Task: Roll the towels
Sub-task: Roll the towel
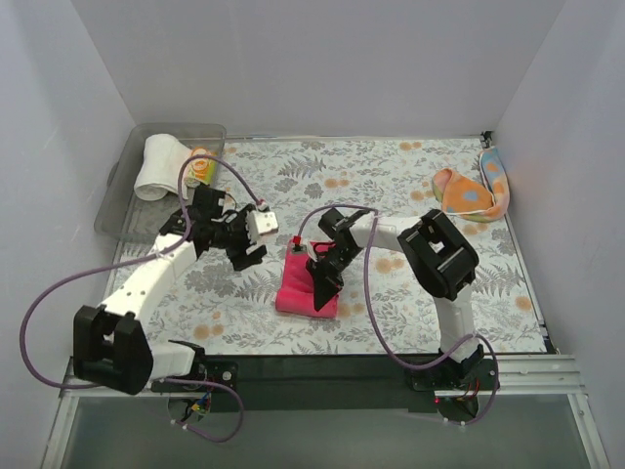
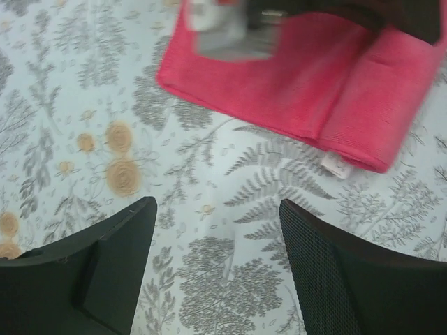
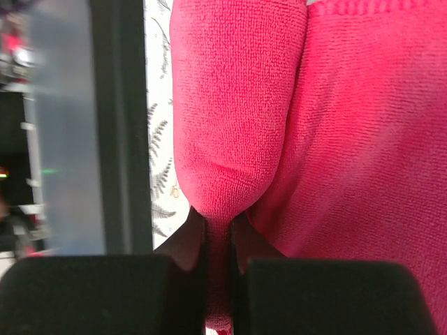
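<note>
Right tool (image 3: 218,234): jaws nearly closed, pinching a thick fold of the magenta towel (image 3: 349,139) between the two dark fingertips. The fold bulges up from the pinch toward the top of the right wrist view; the rest of the towel fills the right half of that frame.

Left tool (image 2: 216,216): jaws wide apart, nothing between them. Fingers sit at the bottom of the left wrist view over the floral covering (image 2: 84,105), apart from the towel. The towel lies in the upper right of that frame, its right end doubled into a thick rolled edge with a small white tag showing.

Overhead view: magenta towel at centre of frame, on the covering that overlies the tabletop, right tool on its lower right edge, left tool just to its left.

White towel (image 1: 159,166), rolled, and yellow patterned towel (image 1: 200,168) lie in the clear bin (image 1: 117,210), upper left. Orange spotted towel (image 1: 469,195) lies loose at the upper right edge.
</note>
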Robot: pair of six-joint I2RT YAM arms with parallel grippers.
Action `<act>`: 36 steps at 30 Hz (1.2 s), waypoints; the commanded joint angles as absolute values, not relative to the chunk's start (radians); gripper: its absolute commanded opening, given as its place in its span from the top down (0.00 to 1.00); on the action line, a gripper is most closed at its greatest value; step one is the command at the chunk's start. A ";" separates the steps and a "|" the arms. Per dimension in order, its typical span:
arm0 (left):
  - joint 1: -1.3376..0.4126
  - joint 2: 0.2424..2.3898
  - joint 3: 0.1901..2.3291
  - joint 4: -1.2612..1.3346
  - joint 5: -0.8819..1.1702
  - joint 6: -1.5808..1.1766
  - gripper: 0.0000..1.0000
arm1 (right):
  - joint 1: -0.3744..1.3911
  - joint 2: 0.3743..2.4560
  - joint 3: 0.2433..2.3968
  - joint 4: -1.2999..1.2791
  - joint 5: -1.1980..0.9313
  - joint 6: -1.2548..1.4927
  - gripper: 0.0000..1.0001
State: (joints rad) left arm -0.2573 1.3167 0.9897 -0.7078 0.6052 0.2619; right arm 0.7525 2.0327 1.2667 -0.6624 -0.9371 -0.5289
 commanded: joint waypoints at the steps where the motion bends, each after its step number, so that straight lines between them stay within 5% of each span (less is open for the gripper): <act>1: -0.369 1.204 0.832 -0.652 0.476 0.376 0.34 | 0.727 2.138 1.304 -0.795 -1.018 -0.572 0.99; 7: -0.682 1.031 0.625 -0.465 0.341 0.423 0.30 | 0.693 2.256 1.368 -0.836 -1.054 -0.591 0.99; 16: -0.876 1.192 0.614 -0.265 0.305 0.416 0.30 | 0.681 2.352 1.405 -0.888 -1.039 -0.617 0.99; 23: -0.885 1.305 0.632 -0.258 0.365 0.446 0.38 | 0.663 2.355 1.405 -0.902 -1.023 -0.634 0.99; 28: -0.885 1.374 0.646 -0.290 0.365 0.446 0.59 | 0.658 2.344 1.416 -0.907 -1.023 -0.637 0.98; 32: -0.884 1.411 0.687 -0.379 0.417 0.448 0.73 | 0.646 2.321 1.430 -0.920 -1.029 -0.637 0.90; 35: -0.885 1.436 0.713 -0.437 0.440 0.430 0.83 | 0.621 2.286 1.437 -0.930 -1.019 -0.635 0.72; 36: -0.884 1.443 0.721 -0.458 0.448 0.428 0.85 | 0.615 2.269 1.440 -0.934 -1.008 -0.634 0.59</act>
